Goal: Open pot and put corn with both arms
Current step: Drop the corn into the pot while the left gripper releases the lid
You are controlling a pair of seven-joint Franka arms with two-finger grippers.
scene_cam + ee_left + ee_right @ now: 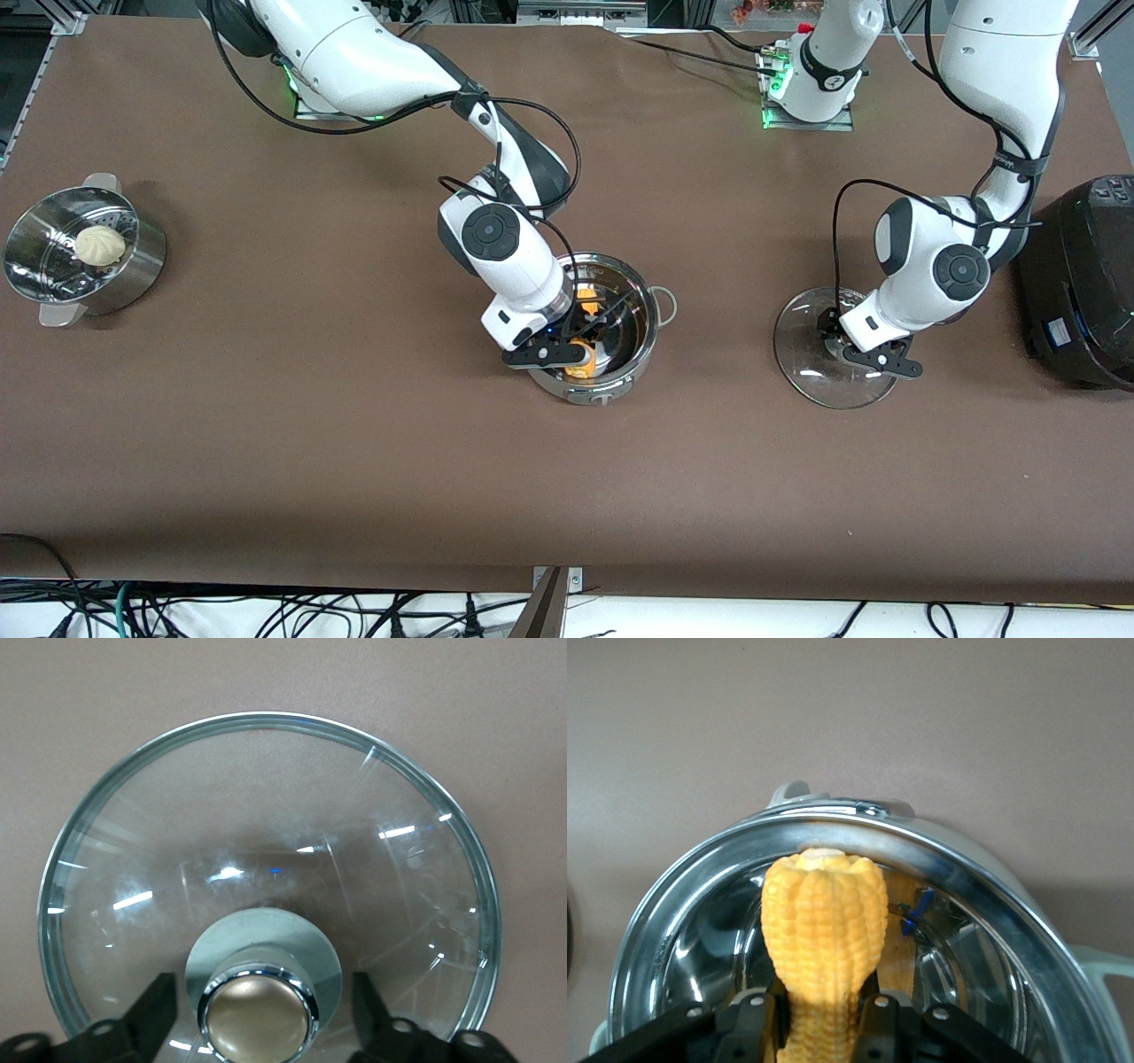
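Note:
The shiny steel pot (645, 341) stands uncovered mid-table. Inside its rim (859, 826) is the yellow-orange corn (824, 921), with my right gripper (819, 1028) shut on its lower part. From the front, the right gripper (571, 341) reaches down into the pot and bits of the corn (586, 304) show beside it. I cannot tell whether the cob rests on the bottom. The glass lid (811, 372) lies flat on the table toward the left arm's end. My left gripper (842, 341) is over it, open. Its fingers (152, 1014) stand clear on either side of the brass-coloured knob (257, 1019).
A perforated steamer bowl (35, 266) holding a white bun (99, 245) stands at the right arm's end of the table. A big black cooker (1085, 283) stands at the left arm's end, close beside the left arm's wrist.

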